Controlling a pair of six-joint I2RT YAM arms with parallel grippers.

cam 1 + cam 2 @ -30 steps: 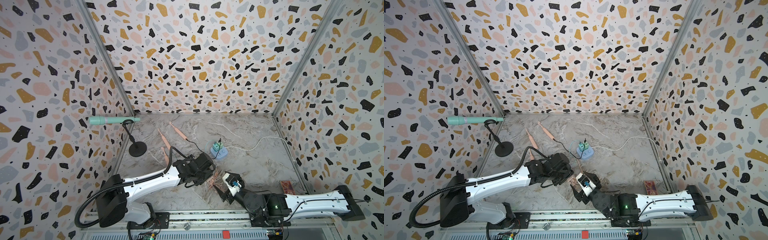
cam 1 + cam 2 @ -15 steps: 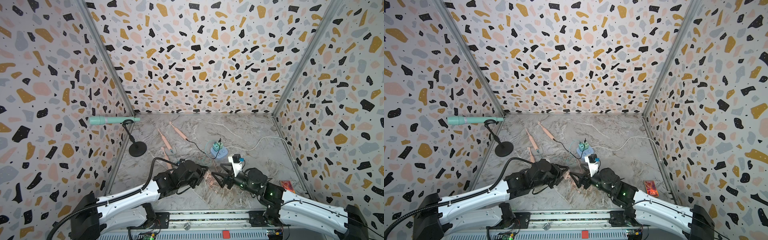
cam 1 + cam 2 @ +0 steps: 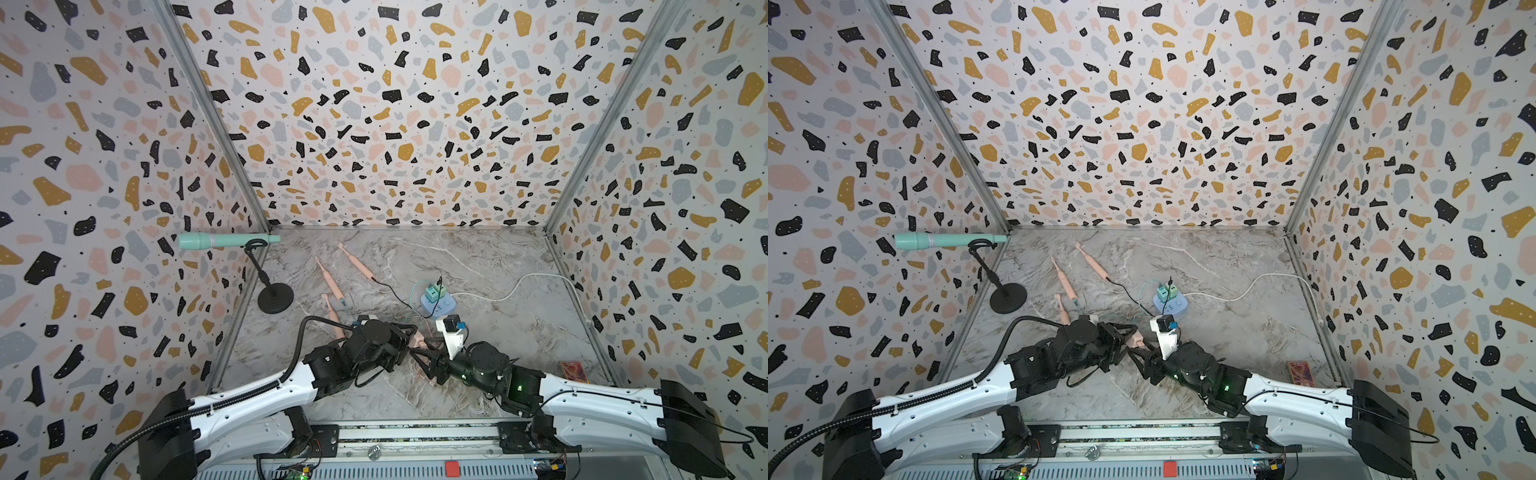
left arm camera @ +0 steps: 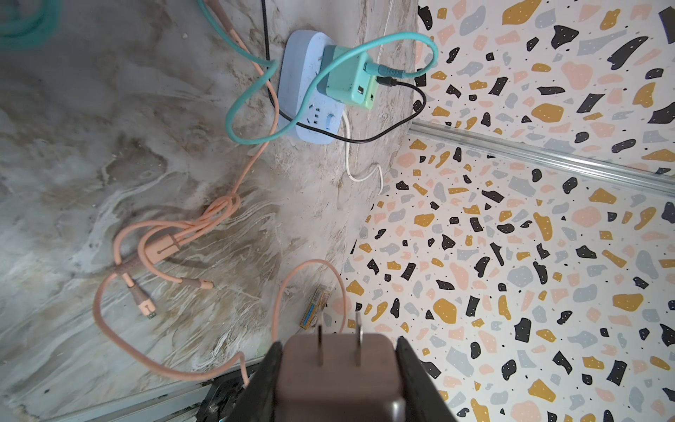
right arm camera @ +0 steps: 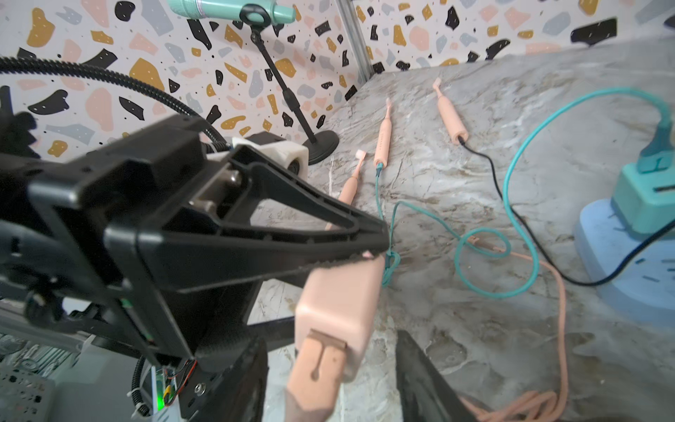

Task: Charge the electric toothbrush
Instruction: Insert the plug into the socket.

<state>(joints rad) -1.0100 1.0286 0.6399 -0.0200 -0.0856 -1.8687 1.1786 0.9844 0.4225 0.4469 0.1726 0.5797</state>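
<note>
- Three terrazzo walls are closing in the scene in both top views: the back wall (image 3: 395, 104), left wall (image 3: 83, 166) and right wall (image 3: 685, 166), speckled black, ochre, pink and grey on white.
- Aluminium corner posts (image 3: 216, 124) are running diagonally from the upper corners down to the floor.
- A grey-brown marbled floor (image 3: 478, 257) is filling the lower centre.
- A mint microphone (image 3: 216, 241) is lying level on a black round-based stand (image 3: 272, 297) at centre left.
- Soft, even light is casting only faint shadows.

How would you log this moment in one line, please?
left gripper: shut on pink adapter | right gripper: open around USB plug | adapter: unplugged
</note>
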